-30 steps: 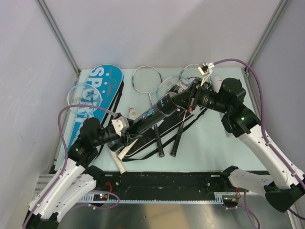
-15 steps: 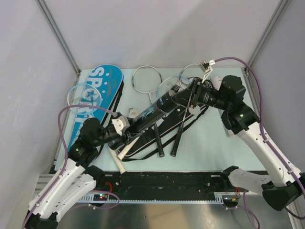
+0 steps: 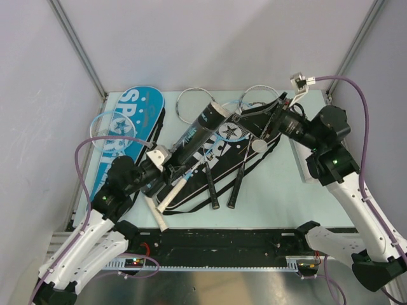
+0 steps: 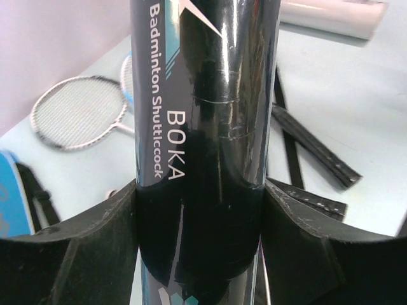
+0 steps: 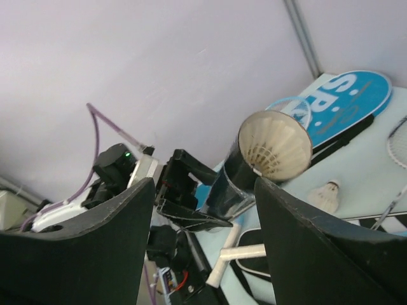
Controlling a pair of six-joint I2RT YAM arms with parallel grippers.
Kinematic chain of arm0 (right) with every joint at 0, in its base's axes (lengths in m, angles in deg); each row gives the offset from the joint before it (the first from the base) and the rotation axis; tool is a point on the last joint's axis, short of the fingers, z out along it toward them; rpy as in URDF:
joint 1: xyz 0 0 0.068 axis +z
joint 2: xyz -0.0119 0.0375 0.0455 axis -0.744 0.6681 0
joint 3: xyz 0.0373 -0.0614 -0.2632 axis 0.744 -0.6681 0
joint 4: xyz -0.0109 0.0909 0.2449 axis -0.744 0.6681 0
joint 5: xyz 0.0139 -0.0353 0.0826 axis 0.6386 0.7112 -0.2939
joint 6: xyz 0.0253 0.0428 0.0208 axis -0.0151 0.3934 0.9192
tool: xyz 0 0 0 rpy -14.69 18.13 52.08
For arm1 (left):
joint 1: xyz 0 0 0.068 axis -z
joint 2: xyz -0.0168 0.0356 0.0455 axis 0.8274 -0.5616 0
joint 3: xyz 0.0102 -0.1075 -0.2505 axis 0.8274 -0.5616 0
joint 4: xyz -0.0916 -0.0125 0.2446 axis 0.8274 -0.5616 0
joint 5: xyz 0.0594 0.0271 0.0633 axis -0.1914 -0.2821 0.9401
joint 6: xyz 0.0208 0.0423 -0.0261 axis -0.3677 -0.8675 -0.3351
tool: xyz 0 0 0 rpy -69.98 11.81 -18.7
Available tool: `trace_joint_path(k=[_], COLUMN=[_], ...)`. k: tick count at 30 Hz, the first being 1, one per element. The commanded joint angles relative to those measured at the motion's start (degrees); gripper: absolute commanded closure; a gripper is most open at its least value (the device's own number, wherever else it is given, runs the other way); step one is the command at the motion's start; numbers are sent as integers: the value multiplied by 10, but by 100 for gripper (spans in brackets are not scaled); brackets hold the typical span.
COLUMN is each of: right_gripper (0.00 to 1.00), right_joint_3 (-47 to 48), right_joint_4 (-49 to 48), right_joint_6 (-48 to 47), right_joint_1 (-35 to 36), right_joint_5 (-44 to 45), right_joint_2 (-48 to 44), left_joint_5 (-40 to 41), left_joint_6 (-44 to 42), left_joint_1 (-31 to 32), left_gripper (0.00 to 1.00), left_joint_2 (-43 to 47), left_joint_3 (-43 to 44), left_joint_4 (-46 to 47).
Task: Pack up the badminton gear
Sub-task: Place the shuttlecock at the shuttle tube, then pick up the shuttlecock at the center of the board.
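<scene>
My left gripper (image 3: pixel 166 166) (image 4: pixel 200 194) is shut on the lower part of a black shuttle tube (image 3: pixel 194 136) (image 4: pixel 203 108), which slants up over the table. A white feather shuttlecock (image 5: pixel 275 145) sits in the tube's open mouth (image 3: pixel 215 111). The right gripper (image 3: pixel 275 121) (image 5: pixel 205 190) hangs open a short way to the right of that mouth, with nothing between its fingers. Under the tube lies the black racket bag (image 3: pixel 238 143). The blue SPORT bag (image 3: pixel 130 124) (image 5: pixel 346 101) lies at the left. Thin rackets (image 3: pixel 194 105) rest at the back.
Two black racket handles (image 3: pixel 213 187) and a white handle (image 3: pixel 166 198) point toward the near edge. A loose shuttlecock (image 5: pixel 325 194) lies on the table. A small white round cap (image 3: pixel 259 145) rests on the black bag. A white tube (image 4: pixel 331 16) lies beyond.
The right gripper has opened and drawn back to the right, away from the tube's mouth. The left arm has swung the tube's upper end to the left and toward the back.
</scene>
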Motion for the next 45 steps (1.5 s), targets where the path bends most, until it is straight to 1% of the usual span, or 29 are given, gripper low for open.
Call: trace_joint_path(k=[1,3,6,10,13,17,20,24,27,31,37,41,45], right_gripper=[31,31,31,31,31,31,32,30,29,32,35,37,41], right_joint_3=[0,-1,-10,-29,-42,-44,-44,-41,-36,-7,26,48,77], right_joint_4=[21,37,32,-3,-52,-123,-191,-264,-299,-295,-317,-308,-291], right_joint_6=[-66,-83,-88,-113,-154,-275,-400,-555,-635,-691,-737,-775,-785], right_joint_1=[28,48,74,122,157,199,228,262,277,283,289,285,278], right_joint_5=[85,122,159,229,282,328,349,346,332,315,351,345,341], right_joint_2=[12,27,51,102,156,252,332,420,473,535,608,646,671], left_joint_5=[131,201,278,377,420,412,408,413,415,412,415,409,404], left_joint_6=[20,20,20,24,37,43,44,37,36,34,26,24,23], left_joint_1=[-3,-6,-17,-25,-26,-26,-26,-26,-26,-26,-27,-26,-26], left_gripper=[64,65,68,67,65,65,65,65,65,64,64,64,65], left_joint_2=[12,22,41,74,109,153,173,186,190,195,197,196,193], left_joint_3=[23,28,32,31,25,4,-10,-20,-23,-27,-34,-37,-38], left_joint_4=[35,35,36,41,57,84,101,109,112,116,118,119,119])
